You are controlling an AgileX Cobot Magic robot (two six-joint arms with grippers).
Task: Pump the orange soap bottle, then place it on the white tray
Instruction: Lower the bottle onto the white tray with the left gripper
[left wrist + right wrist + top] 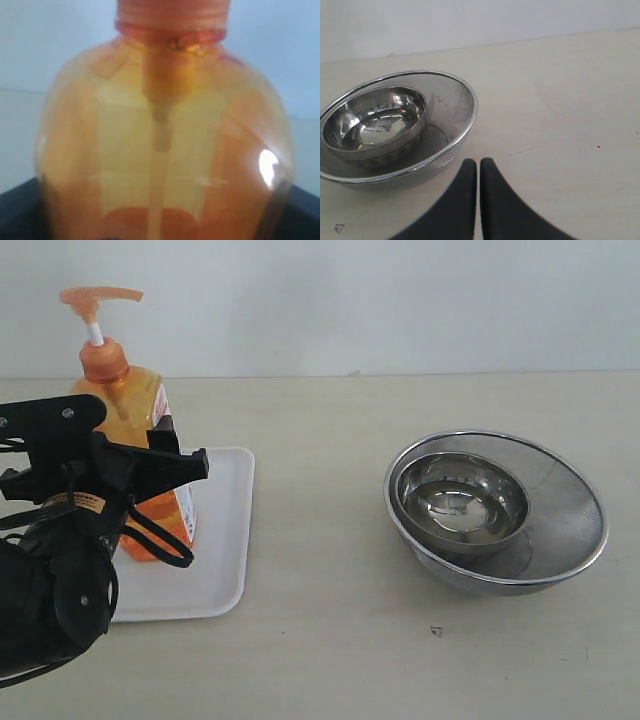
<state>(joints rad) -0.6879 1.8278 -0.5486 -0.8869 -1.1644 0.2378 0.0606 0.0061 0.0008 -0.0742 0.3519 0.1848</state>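
Releasing cleanly required the orange soap bottle (128, 392) upright and flat on the white tray (222, 550); the left claw (180, 448) was clamped about its body, base seemingly seated there. Only the right wrist view showed the right claw (478, 172), closed together, near the steel bowls (385, 125).

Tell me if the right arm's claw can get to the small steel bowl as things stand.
Probably yes. The right claw, closed, sits close to the mesh basket with only bare table between; the small steel bowl nested inside is open from above, nothing covering it.
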